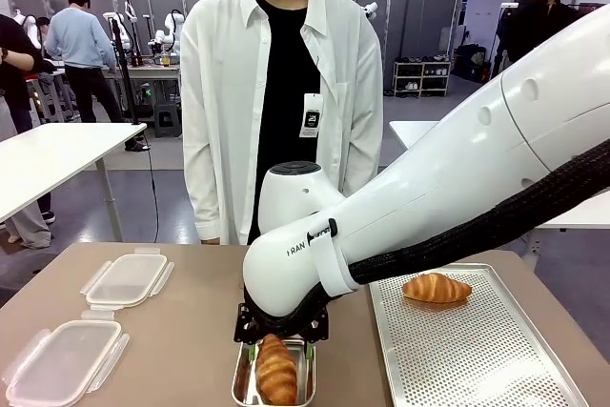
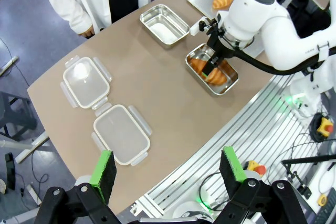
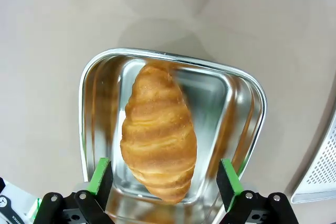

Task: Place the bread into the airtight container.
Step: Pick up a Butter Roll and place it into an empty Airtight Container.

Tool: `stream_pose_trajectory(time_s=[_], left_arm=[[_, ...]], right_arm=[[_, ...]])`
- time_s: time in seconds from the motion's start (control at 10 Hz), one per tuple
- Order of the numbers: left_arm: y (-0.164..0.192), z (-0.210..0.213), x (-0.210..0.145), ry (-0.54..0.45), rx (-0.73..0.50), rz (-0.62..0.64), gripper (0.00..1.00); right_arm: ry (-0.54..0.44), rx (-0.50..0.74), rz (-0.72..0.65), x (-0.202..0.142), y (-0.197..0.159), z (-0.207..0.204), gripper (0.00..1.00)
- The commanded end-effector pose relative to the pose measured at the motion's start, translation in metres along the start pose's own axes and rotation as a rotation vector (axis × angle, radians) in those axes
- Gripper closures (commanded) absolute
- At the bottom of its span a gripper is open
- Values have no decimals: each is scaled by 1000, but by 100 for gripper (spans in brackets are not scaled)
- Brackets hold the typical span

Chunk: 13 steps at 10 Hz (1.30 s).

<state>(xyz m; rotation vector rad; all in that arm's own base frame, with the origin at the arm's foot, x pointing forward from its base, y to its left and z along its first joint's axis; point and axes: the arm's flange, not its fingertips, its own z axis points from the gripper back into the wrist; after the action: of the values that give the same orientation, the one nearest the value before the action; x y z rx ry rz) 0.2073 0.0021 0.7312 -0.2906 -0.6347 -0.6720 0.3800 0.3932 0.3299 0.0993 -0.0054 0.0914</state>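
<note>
One croissant (image 3: 158, 135) lies lengthwise in a shiny steel container (image 3: 252, 108) near the table's front edge (image 1: 276, 371). My right gripper (image 3: 164, 178) hangs open just above it, a green pad on either side of the bread and clear of it; the front view shows that gripper (image 1: 280, 348) over the container (image 1: 240, 388). A second croissant (image 1: 436, 288) rests on the perforated metal tray (image 1: 477, 359) to the right. My left gripper (image 2: 168, 169) is open and empty, high above the table's near edge. A second steel container (image 2: 164, 23) stands empty farther back.
Two clear plastic lids with snap flaps lie at the table's left, one farther back (image 1: 127, 278) and one nearer (image 1: 62, 361). A person in a white shirt (image 1: 276, 92) stands at the far side. My right arm (image 1: 457, 188) crosses over the tray's far-left corner.
</note>
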Motion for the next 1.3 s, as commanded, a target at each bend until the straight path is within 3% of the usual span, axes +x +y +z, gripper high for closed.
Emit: stream_pose_trajectory(time_s=[0.0,0.9,1.0,1.2], left_arm=[[-1,0,1,-1,-11,-16,0],[-1,0,1,-1,-11,-16,0],[-1,0,1,-1,-11,-16,0],[-1,0,1,-1,-11,-16,0]], right_arm=[[0,1,-8,0,0,-1,0],[0,0,0,0,0,0,0],[-45,-19,50,-6,-10,33,0],[-38,16,119,-26,-38,113,0]])
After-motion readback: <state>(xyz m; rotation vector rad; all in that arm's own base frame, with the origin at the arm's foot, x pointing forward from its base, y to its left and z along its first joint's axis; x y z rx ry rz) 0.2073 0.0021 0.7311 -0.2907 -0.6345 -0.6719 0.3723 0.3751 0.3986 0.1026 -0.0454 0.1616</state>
